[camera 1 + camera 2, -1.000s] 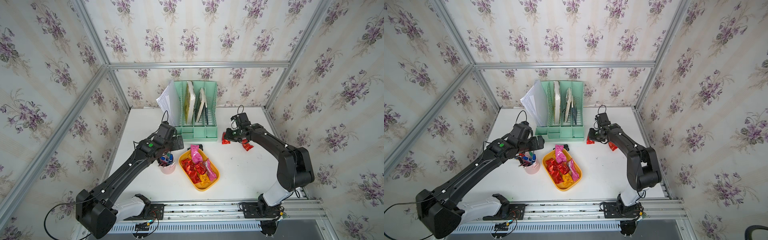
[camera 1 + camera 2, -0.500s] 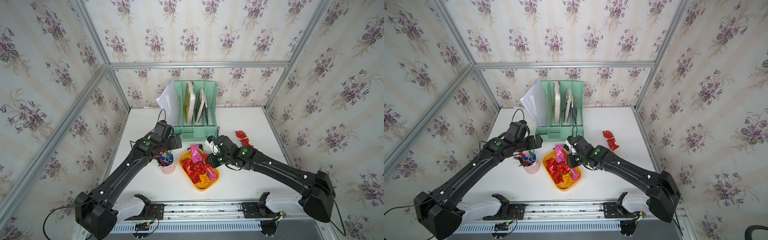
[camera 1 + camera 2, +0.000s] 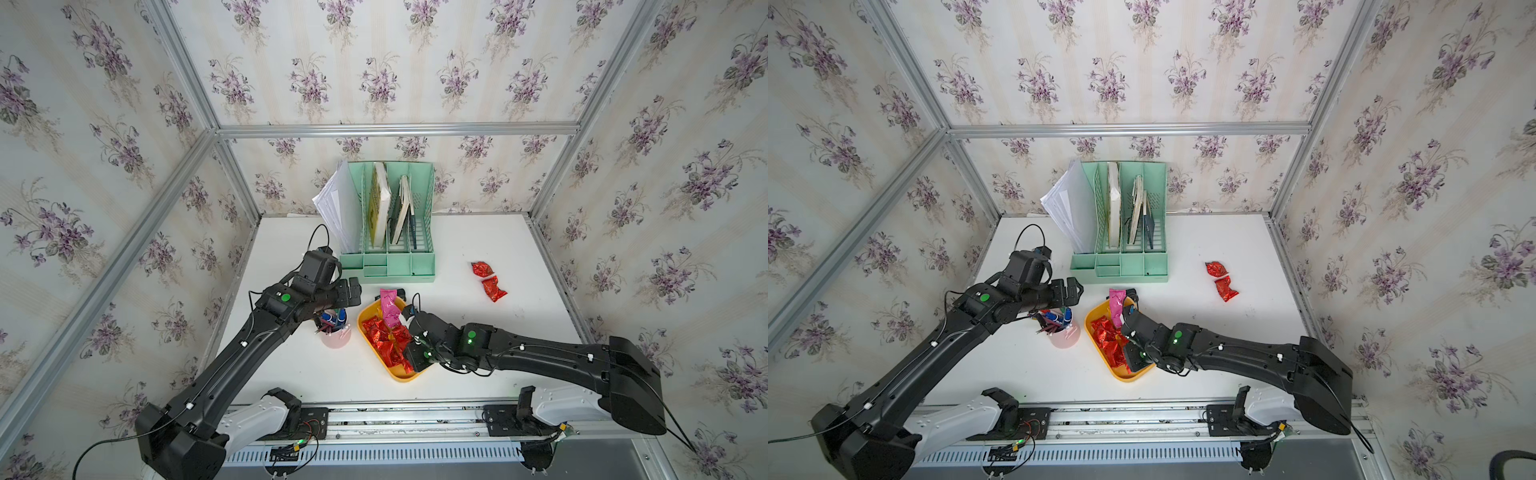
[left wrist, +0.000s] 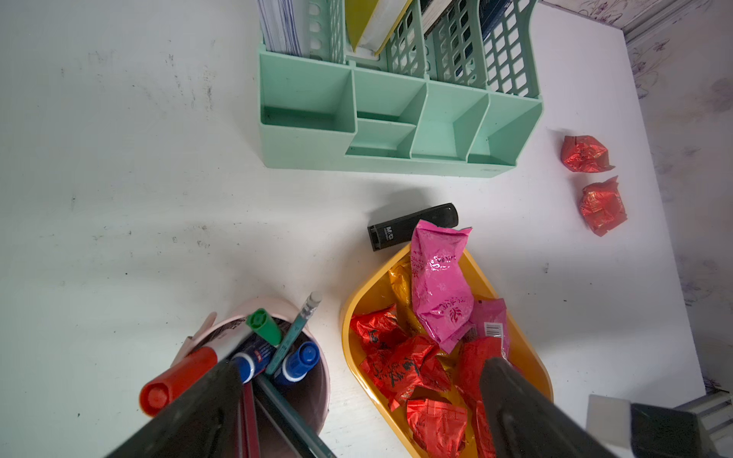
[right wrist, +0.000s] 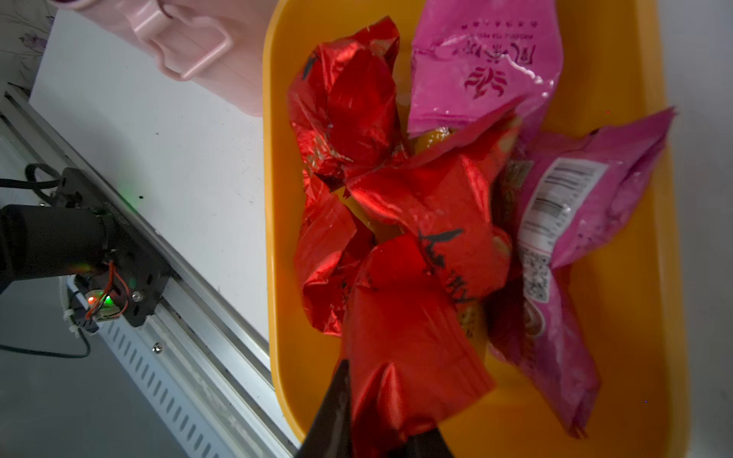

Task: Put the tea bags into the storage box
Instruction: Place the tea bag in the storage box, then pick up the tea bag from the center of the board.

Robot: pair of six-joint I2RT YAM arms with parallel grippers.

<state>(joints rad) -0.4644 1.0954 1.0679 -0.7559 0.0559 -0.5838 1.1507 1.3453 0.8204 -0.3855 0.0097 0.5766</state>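
One tea bag (image 5: 404, 357) gripped by right tool (image 5: 377, 432); left tool (image 4: 359, 366) open; black M&G case (image 4: 412, 226).

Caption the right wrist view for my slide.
Right gripper pinching a crinkly red foil tea bag above the shallow yellow-orange plastic storage box.

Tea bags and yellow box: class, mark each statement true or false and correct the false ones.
1. The right gripper is shut on a red tea bag over the storage box. True.
2. Every tea bag is in the box. False: two loose tea bags lie on the table.
3. The left gripper grips a marker. False: it is open and empty.
4. The pink pen cup stands beside the storage box. True.
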